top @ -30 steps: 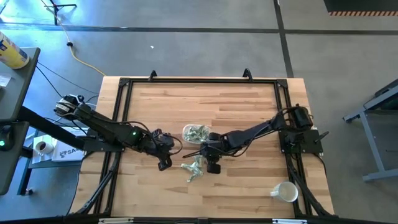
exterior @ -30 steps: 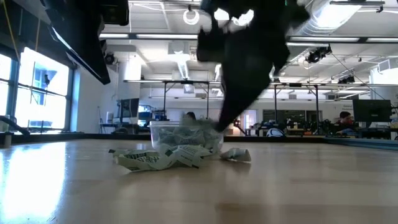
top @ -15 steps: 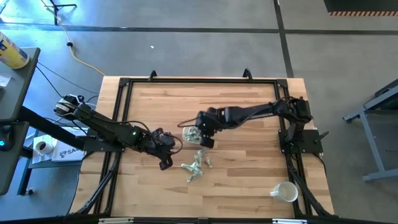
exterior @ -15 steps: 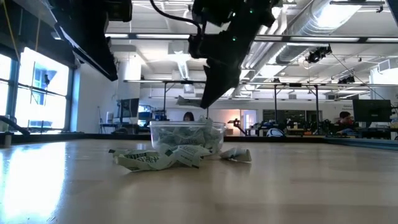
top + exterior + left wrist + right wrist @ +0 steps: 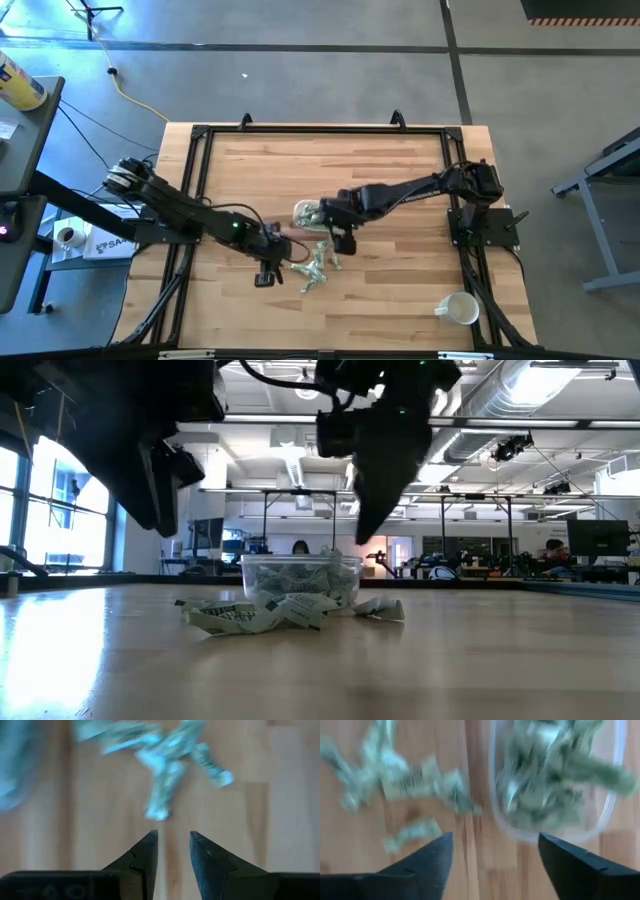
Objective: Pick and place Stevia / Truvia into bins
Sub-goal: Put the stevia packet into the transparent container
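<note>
Desk (image 5: 400, 300): packets (image 5: 318, 262) at bin's (image 5: 312, 213) 6 o'clock | right end effector (image 5: 338, 238) wide, empty | left end effector (image 5: 268, 276) narrow, empty

Loose packets (image 5: 318, 264) lie on the table (image 5: 400, 290) just beside the packet-filled container (image 5: 312, 212).

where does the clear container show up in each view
high view: clear container at table centre, beside the right end effector.
low view: centre, behind the loose packets, at.
left wrist view: not clearly in it.
right wrist view: upper right, holding packets, at.
shared landmark: the loose packets on the wood, also in both wrist views.
</note>
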Robot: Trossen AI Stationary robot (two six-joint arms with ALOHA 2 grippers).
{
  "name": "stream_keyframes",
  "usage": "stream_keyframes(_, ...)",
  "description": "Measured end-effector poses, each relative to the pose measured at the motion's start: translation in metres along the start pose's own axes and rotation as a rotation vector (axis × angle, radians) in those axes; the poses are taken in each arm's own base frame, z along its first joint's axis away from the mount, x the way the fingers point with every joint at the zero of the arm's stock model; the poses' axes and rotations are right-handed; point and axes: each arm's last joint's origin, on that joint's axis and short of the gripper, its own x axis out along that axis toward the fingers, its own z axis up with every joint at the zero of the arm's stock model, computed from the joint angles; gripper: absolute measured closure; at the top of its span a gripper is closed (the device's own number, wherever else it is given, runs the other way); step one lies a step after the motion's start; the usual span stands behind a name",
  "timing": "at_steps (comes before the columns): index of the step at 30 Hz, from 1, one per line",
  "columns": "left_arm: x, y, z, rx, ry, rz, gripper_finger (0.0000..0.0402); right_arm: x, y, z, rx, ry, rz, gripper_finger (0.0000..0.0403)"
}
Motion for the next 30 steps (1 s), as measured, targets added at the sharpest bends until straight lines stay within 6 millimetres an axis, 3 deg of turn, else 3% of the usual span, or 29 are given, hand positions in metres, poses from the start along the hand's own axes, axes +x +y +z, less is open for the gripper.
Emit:
stream_keyframes(4, 0.014, 0.002, 0.009, 0.04, -0.032, -0.09, 0.0254, -0.001, 0.027, -0.012, -0.097, 0.047, -0.112, 0.008)
stream_keyframes(11, 0.033, 0.0, 0.014, 0.102, -0.079, -0.11, 0.0254, -0.01, 0.076, -0.029, -0.102, -0.012, -0.231, 0.0079)
stream_keyframes(17, 0.066, 0.005, 0.006, 0.139, -0.028, 0.009, 0.0254, -0.014, 0.1, -0.044, -0.041, -0.03, -0.295, 0.0079)
stream_keyframes(22, 0.076, 0.007, 0.003, 0.14, -0.001, 0.04, 0.026, -0.016, 0.109, -0.053, -0.001, -0.026, -0.324, 0.0079)
stream_keyframes(30, 0.06, 0.009, 0.004, 0.131, -0.002, 0.101, 0.0378, -0.032, 0.11, -0.061, -0.017, -0.051, -0.415, 0.0092)
